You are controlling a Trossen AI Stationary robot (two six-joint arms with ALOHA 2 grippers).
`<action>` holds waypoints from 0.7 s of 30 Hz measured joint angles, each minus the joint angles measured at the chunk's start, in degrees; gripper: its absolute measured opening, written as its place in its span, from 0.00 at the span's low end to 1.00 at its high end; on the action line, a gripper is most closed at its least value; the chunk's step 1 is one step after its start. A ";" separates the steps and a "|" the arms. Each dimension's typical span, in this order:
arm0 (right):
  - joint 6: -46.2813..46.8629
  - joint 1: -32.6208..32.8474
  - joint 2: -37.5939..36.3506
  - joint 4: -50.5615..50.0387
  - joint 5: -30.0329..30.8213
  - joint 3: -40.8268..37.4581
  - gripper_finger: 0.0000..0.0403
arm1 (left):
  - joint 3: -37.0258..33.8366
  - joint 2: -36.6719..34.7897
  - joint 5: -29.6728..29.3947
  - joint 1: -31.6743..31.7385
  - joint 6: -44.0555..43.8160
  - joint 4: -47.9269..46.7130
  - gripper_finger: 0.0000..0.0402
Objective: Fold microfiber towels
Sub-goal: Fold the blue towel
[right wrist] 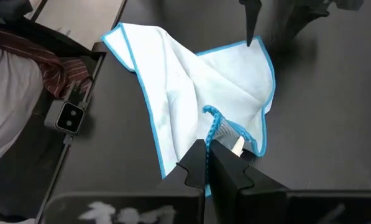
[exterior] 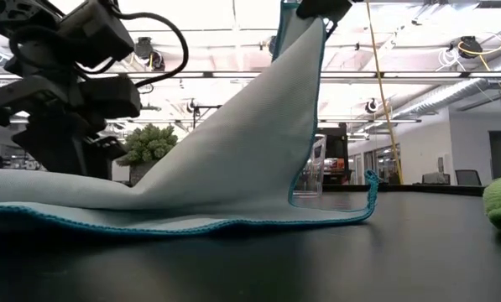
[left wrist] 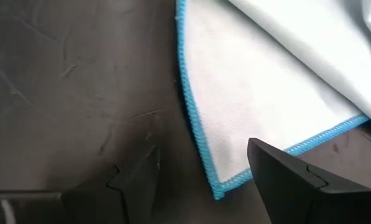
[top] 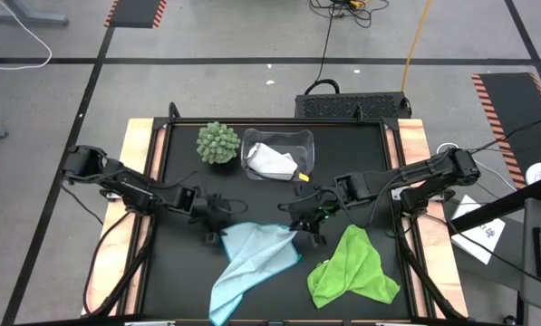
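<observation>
Left claw (left wrist: 197, 180) spread wide and low, right claw (right wrist: 207, 163) pinched shut, raised

We see a black desk (top: 170, 281) with pale wooden edges on both sides, viewed from above. Near its far edge sits a round green spiky ball plant (top: 217, 142). Just beside it stands a clear plastic bin (top: 302, 145). Beyond the desk, a grey floor carries black tape lines, orange-and-black striped mats (top: 136, 12) and loose cables (top: 326, 45). A sheet of white paper (top: 480, 234) lies off the desk's right side. From desk height, we look into a bright room with white ceiling beams and pipes (exterior: 418, 84).
</observation>
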 joint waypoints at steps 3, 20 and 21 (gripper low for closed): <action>-0.18 0.00 -0.01 0.03 -0.01 0.00 0.00 | -1.06 0.00 -0.40 -1.16 -0.75 2.36 0.61; -1.13 0.00 0.00 1.82 -0.01 0.02 0.00 | -7.59 0.01 1.02 -3.43 -2.75 15.79 0.58; -1.22 0.00 0.01 1.81 -0.01 0.01 0.00 | -7.62 0.03 0.82 -3.71 -2.69 15.95 0.56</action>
